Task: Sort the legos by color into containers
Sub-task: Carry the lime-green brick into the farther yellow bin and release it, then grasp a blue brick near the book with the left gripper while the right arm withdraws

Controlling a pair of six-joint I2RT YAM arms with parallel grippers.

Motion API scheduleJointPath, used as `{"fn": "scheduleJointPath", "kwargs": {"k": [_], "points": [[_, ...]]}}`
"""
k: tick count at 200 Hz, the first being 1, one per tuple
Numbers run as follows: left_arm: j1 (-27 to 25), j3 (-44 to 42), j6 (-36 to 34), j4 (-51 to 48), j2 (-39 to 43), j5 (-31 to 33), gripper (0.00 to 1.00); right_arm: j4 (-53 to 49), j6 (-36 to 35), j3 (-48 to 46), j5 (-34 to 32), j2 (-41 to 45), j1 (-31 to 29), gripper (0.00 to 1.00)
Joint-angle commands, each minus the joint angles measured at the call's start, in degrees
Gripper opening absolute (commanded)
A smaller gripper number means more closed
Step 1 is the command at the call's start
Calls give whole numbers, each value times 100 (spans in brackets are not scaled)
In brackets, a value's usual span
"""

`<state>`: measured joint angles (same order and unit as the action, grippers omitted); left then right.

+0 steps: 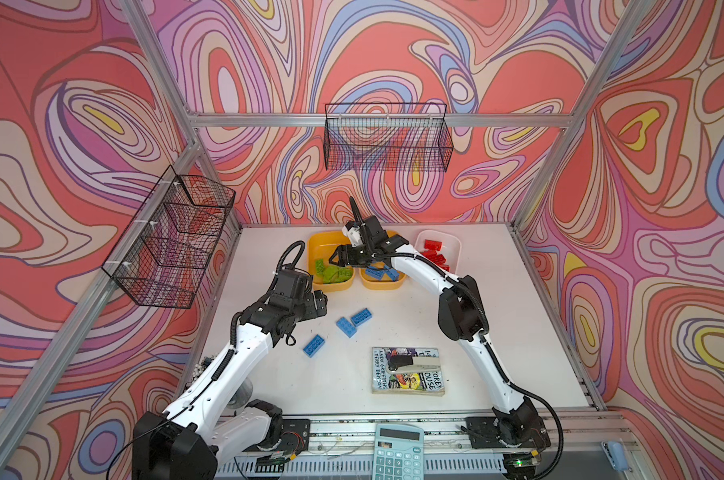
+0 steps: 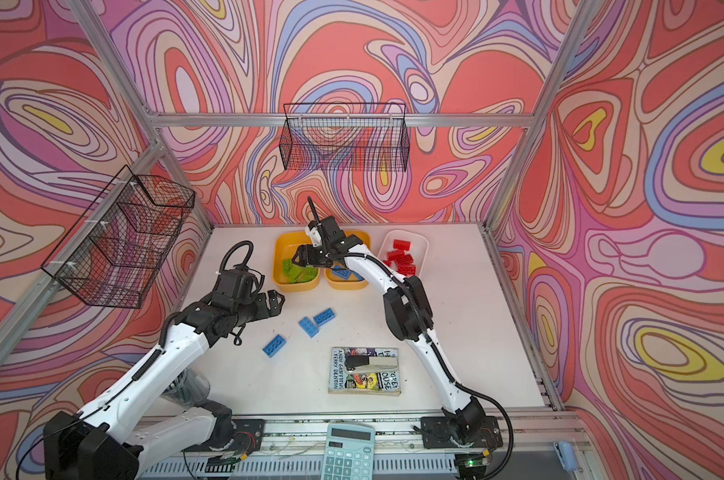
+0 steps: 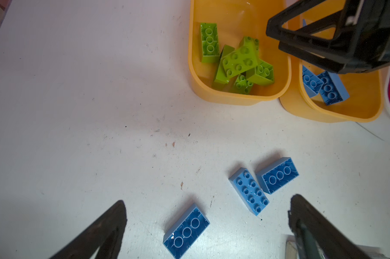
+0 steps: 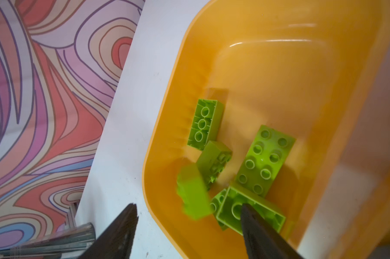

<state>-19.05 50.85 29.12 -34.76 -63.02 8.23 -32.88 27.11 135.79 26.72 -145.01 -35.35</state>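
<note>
My right gripper (image 4: 188,205) hangs open over the left orange-yellow container (image 4: 279,67). A motion-blurred green lego (image 4: 192,190) is loose between the fingers, touching neither. Several green legos (image 1: 331,272) lie in that container (image 1: 316,245). The middle orange-yellow container (image 1: 381,284) holds blue legos (image 1: 379,273), and the white container (image 1: 455,245) holds red ones (image 1: 433,249). Three blue legos (image 3: 186,231) (image 3: 248,190) (image 3: 278,175) lie loose on the table. My left gripper (image 3: 208,199) is open and empty above them, and shows in both top views (image 1: 320,305) (image 2: 275,301).
A book (image 1: 406,384) with a stapler (image 1: 410,365) on it lies on the near side of the table. A calculator (image 1: 397,453) sits at the front edge. Black wire baskets hang on the back wall (image 1: 387,137) and the left wall (image 1: 173,237).
</note>
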Motion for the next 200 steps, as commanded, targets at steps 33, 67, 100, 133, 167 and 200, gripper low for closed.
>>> {"fn": "scheduleJointPath", "kwargs": {"k": [33, 67, 100, 133, 167, 200], "points": [[46, 40, -16, -246, 90, -182, 100, -24, -205, -198, -246, 531, 16, 82], [0, 79, -481, -11, -169, -822, 98, -41, -284, -1306, -418, 1452, 132, 83], [-336, 284, -884, 119, -650, -762, 97, 117, -372, -2992, -872, 2742, 311, 87], [-901, 473, -1160, 367, -1215, -797, 97, 155, -309, -4570, -1303, 4020, 498, 95], [-1267, 849, -1413, 502, -2018, -927, 96, 112, -96, -5791, -1619, 5253, 672, 98], [-1339, 1071, -1671, 618, -2640, -965, 95, -94, 30, -6431, -1861, 6074, 791, 98]]}}
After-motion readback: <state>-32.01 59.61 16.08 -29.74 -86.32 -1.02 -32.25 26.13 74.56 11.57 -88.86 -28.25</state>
